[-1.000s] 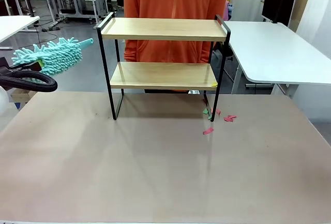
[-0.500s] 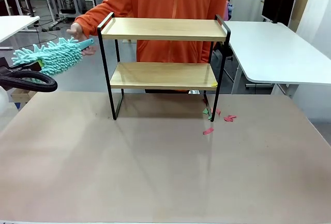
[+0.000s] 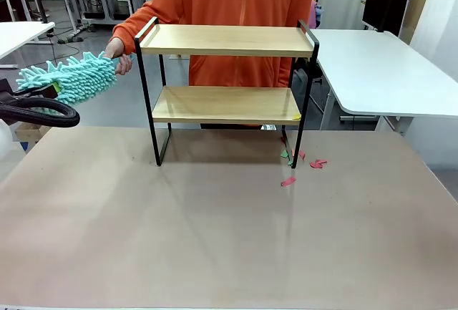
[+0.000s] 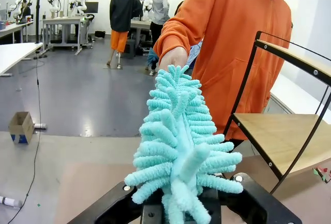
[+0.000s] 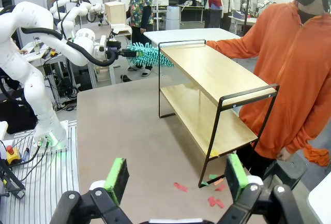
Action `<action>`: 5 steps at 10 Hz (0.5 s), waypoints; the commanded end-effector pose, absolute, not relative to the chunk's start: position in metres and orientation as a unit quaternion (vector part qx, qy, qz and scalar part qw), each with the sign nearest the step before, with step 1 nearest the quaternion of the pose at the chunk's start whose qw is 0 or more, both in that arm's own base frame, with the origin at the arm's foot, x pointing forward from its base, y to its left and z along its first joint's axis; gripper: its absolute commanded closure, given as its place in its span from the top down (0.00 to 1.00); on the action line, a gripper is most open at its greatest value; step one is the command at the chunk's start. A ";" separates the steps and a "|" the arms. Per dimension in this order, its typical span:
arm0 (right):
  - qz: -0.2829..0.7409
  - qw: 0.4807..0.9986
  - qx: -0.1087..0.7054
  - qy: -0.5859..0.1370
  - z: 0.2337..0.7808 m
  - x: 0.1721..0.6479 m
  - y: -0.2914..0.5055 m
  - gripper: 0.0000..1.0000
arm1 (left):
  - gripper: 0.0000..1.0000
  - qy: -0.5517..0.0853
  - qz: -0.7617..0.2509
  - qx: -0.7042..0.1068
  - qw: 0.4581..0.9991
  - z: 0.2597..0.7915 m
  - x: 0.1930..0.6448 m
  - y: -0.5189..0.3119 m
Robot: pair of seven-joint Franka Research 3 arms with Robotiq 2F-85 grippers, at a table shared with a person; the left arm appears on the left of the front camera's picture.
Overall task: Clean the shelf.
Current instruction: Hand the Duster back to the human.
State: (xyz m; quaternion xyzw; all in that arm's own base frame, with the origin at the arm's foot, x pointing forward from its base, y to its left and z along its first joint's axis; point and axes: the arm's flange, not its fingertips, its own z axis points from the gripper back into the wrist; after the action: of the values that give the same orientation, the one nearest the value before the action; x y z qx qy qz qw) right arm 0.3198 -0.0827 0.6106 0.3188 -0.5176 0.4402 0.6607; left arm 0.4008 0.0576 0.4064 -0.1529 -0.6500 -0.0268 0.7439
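Front view gives me the shelf (image 3: 226, 88) standing at the far middle of the brown table (image 3: 215, 231), its two wooden boards bare but for a small yellow scrap at the right end of the lower one, its black legs on the tabletop. Just by its right front leg I see a few pink and green paper scraps (image 3: 300, 161) lying on the table. Left of the shelf, off the table's far-left corner, a teal duster (image 3: 69, 77) hangs in the air, its fluffy head pointing left and its handle toward the shelf's top-left rail. A person in an orange top (image 3: 243, 9) stands behind the shelf, and the person's hand (image 3: 118, 54) is on the handle end of the duster, just beside the rail.

From the left wrist I look straight along the duster (image 4: 178, 141). My left gripper (image 4: 183, 211) is pinching its near end between the black fingers, with the fluffy strands spilling over them. The hand (image 4: 173, 57) meets the duster at its far tip, and the shelf (image 4: 282, 125) sits to the right.

From the right wrist, my right gripper (image 5: 176, 177) is spread wide, nothing between the green pads (image 5: 117, 178), high above the table's right side. Below it I see the shelf (image 5: 212, 89) end-on, the scraps (image 5: 204, 193) by its near leg, and farther off the left arm (image 5: 57, 38) holding the duster (image 5: 147, 54) up to the shelf's far end.
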 end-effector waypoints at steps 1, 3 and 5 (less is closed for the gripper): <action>0.444 0.649 0.318 -0.530 0.612 0.322 -0.082 1.00 | 0.35 -0.650 -0.027 -0.153 0.744 0.406 0.401 0.058; 0.444 0.649 0.318 -0.530 0.612 0.322 -0.082 1.00 | 0.92 -0.631 -0.033 -0.185 0.752 0.427 0.390 0.056; 0.444 0.649 0.318 -0.530 0.612 0.322 -0.082 1.00 | 1.00 -0.619 -0.007 -0.212 0.756 0.452 0.380 0.061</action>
State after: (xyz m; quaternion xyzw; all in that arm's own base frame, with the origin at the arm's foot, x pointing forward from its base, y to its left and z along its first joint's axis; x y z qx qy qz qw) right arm 0.3198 -0.0827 0.6105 0.3190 -0.5175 0.4403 0.6607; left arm 0.3941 0.0541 0.4324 -0.1945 -0.6301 -0.0199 0.7515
